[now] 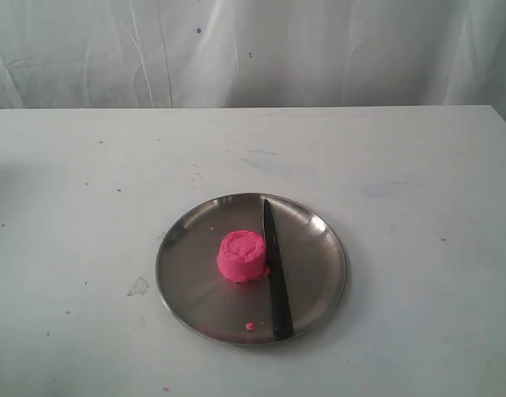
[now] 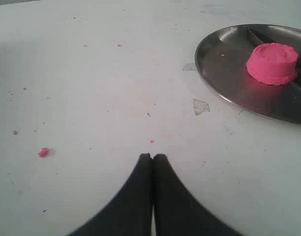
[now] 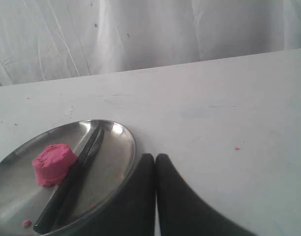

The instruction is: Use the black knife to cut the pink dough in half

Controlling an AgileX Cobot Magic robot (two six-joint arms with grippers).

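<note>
One whole lump of the pink dough is seen standing upright as a squat cylinder with a dimpled top, slightly left of the middle of a round steel plate that rests on a white table. The black knife is laid flat in the plate just beside the dough on its right in the exterior view, its pointed tip directed toward the far rim and its handle end reaching the near rim; whether blade and dough actually touch cannot be told. The dough is uncut. A small pink crumb is seen on the plate near the front rim, close to the knife handle. Neither arm is shown in the exterior view. In the left wrist view the left gripper is seen with its two black fingers pressed together, nothing held between them, poised over bare table well apart from the plate, and another pink crumb lies on the tabletop off to its side. In the right wrist view the right gripper is likewise closed on nothing, its fingertips appearing just beside the plate rim. A white curtain is hung behind the table.
</note>
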